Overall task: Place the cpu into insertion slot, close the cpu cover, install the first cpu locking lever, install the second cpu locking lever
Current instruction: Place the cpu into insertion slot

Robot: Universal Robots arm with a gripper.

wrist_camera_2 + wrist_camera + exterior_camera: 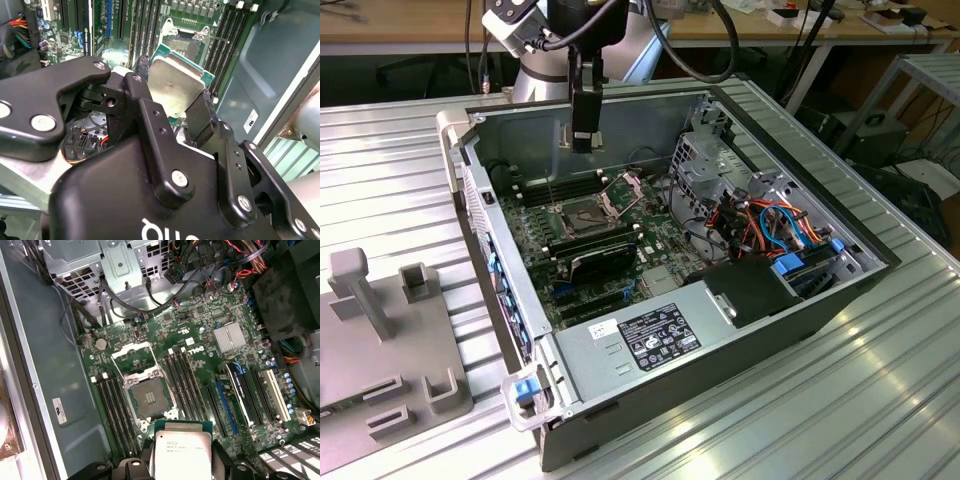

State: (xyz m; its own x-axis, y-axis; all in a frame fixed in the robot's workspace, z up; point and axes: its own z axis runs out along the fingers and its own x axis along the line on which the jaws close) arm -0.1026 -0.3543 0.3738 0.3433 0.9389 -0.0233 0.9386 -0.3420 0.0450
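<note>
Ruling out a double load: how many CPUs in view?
1. The cpu is gripped in the tool, above the motherboard; the insertion slot is empty, so none hides there.

cpu (181, 452) cut by edge in first wrist view; gripper (175, 86) covers part in second wrist view.

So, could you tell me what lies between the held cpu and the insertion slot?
In the first wrist view the stretch from the cpu to the insertion slot is bare; the cpu cover stands open beyond it.
</note>
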